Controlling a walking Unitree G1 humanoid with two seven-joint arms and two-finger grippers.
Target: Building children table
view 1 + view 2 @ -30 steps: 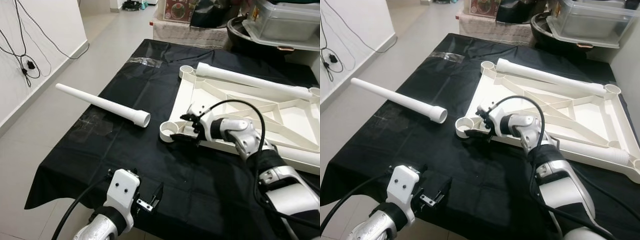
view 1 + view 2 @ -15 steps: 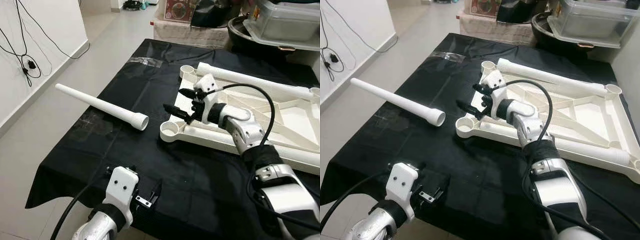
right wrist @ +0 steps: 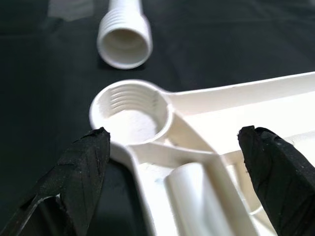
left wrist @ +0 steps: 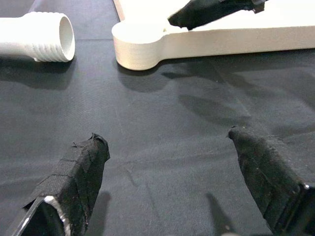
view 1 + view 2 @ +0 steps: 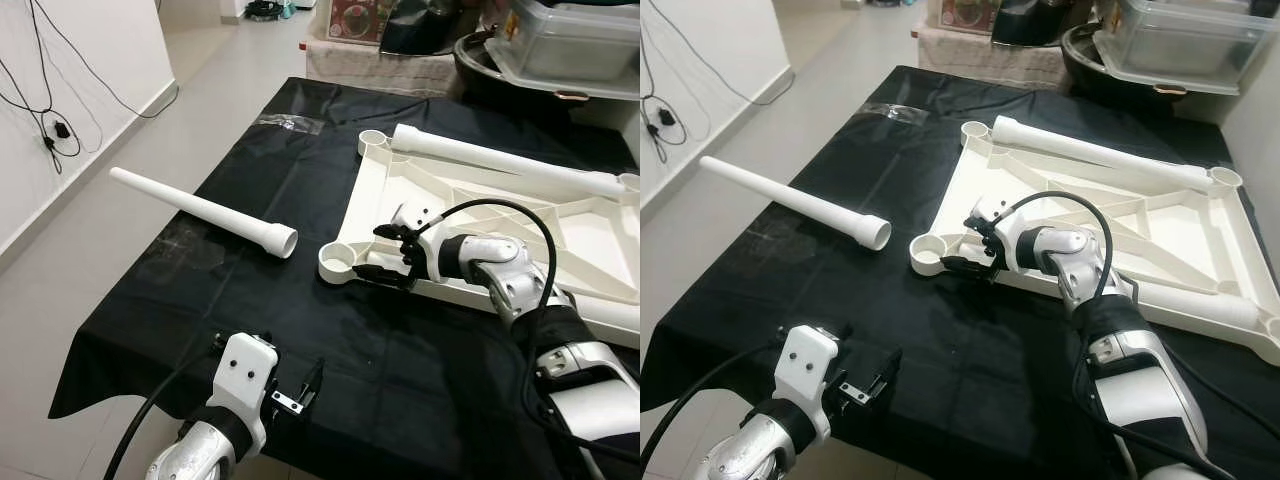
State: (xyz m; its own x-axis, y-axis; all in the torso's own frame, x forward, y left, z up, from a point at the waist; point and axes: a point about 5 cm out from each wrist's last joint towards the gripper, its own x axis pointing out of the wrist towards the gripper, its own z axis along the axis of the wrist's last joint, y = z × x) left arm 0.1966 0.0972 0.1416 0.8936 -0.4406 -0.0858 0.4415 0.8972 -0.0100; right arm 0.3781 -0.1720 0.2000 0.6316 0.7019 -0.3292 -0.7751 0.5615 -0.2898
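Note:
A white tabletop frame (image 5: 968,190) lies upside down on the black cloth, with a threaded corner socket (image 5: 340,263) at its near left. My right gripper (image 5: 372,252) is open just right of that socket, its fingers either side of the frame's rim (image 3: 197,105) and holding nothing. A loose white leg (image 5: 200,210) lies on the cloth to the left, its threaded end (image 3: 123,42) pointing at the socket. My left gripper (image 5: 300,395) hovers open over the cloth near the front edge, empty. One leg (image 5: 500,160) rests on the frame's far side and another (image 5: 1190,300) along its near right side.
The black cloth (image 5: 250,330) ends at a front edge close to my left arm. A white wall with hanging cables (image 5: 50,130) runs along the left beyond bare floor. A clear plastic box (image 5: 570,40) and dark pots stand behind the table.
Half a second ago my right gripper was raised over the frame's left rim; it has dropped back low beside the near-left corner socket. The left arm and the loose leg stay put.

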